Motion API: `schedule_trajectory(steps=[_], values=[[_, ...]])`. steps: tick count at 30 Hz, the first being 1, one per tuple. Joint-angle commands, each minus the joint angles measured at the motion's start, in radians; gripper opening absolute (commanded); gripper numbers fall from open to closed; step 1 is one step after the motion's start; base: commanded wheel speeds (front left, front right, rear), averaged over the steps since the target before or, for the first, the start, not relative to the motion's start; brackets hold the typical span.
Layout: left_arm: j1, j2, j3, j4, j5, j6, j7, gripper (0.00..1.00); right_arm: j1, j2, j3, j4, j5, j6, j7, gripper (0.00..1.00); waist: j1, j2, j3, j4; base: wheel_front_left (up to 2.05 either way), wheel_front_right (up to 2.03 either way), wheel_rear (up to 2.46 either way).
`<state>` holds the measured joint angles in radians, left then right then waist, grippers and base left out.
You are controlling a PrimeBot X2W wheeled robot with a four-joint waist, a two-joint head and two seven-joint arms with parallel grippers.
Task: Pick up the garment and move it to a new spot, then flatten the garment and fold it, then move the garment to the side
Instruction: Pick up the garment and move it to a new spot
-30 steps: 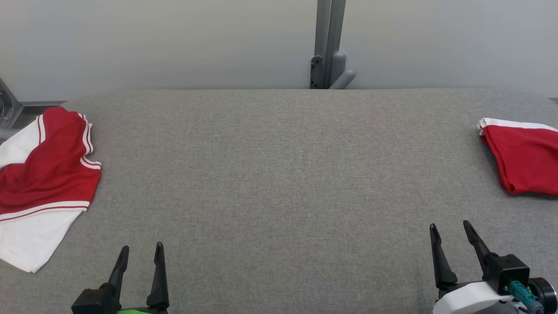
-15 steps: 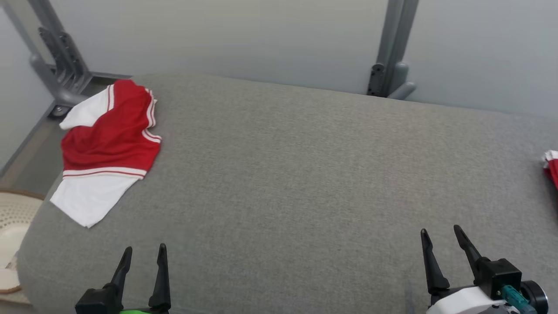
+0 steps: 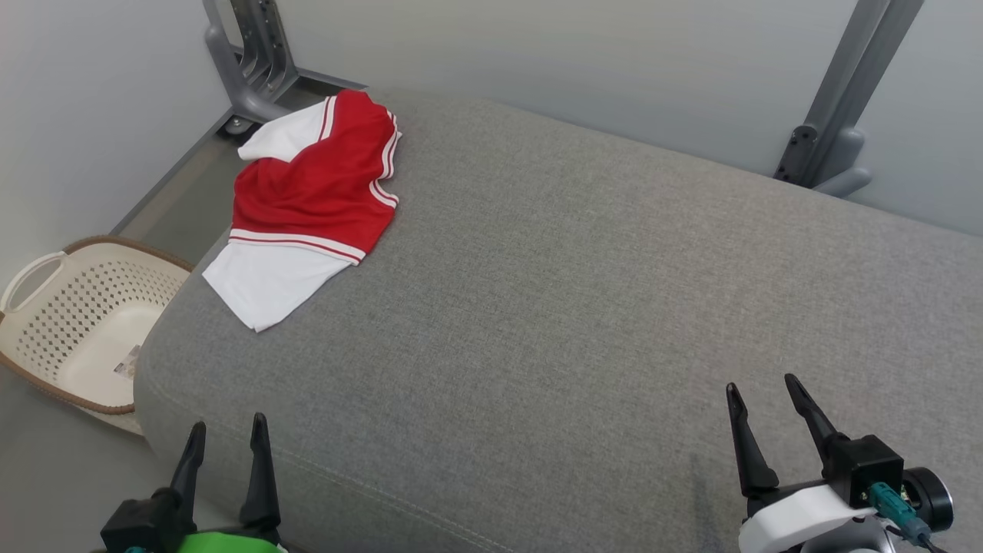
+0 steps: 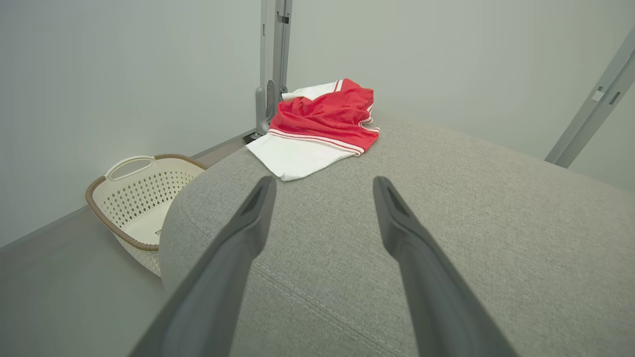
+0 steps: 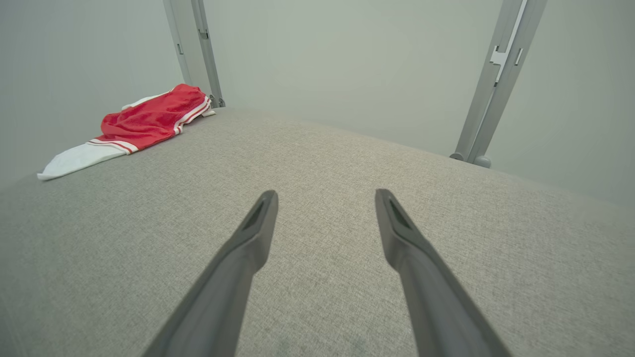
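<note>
At far left corner of grey padded surface (image 3: 584,307), lying slack: garment (image 3: 311,203). Long axis running from near side toward back wall, white end pointing toward robot, red end up by metal post (image 3: 246,69). Red body, white-and-red stripe bands, plain white panel, creased and partly folded over. Just past left edge, on floor: cream perforated basket (image 3: 77,307). Low at near edge, well apart from garment: left gripper (image 3: 229,421) and right gripper (image 3: 759,382), fingers spread, holding nothing.
</note>
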<state>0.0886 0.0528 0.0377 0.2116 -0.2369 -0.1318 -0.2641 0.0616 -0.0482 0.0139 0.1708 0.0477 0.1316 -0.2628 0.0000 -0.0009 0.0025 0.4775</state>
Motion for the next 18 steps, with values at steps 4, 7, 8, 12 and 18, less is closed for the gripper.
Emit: schedule_trajectory(steps=[4,7,8,12,18], values=[[-0.075,0.000,-0.005,-0.004,-0.028,0.002,0.000,1.00,-0.047,-0.004,-0.008,-0.009,-0.043,-0.002,-0.003,1.00,0.0000,0.0009,0.129,-0.023,0.00,0.00,0.00],[-0.142,0.001,-0.011,0.004,-0.054,0.002,0.000,1.00,-0.089,-0.005,-0.024,-0.024,-0.079,-0.002,-0.003,1.00,0.0000,0.0009,0.206,-0.053,0.00,0.00,0.00],[-0.169,0.005,-0.012,0.009,-0.064,0.002,0.000,1.00,-0.104,-0.005,-0.029,-0.031,-0.094,-0.002,-0.003,1.00,0.0000,0.0009,0.237,-0.064,0.00,0.00,0.00],[-0.309,0.038,-0.033,0.059,-0.144,0.002,0.000,1.00,-0.173,-0.005,-0.064,-0.075,-0.148,-0.002,-0.003,1.00,0.0000,0.0009,0.359,-0.103,0.00,0.00,0.00],[-0.562,0.143,-0.083,0.186,-0.328,0.002,0.000,1.00,-0.264,-0.010,-0.099,-0.162,-0.213,-0.002,-0.003,1.00,0.0000,0.0009,0.514,-0.155,0.00,0.00,0.00]])
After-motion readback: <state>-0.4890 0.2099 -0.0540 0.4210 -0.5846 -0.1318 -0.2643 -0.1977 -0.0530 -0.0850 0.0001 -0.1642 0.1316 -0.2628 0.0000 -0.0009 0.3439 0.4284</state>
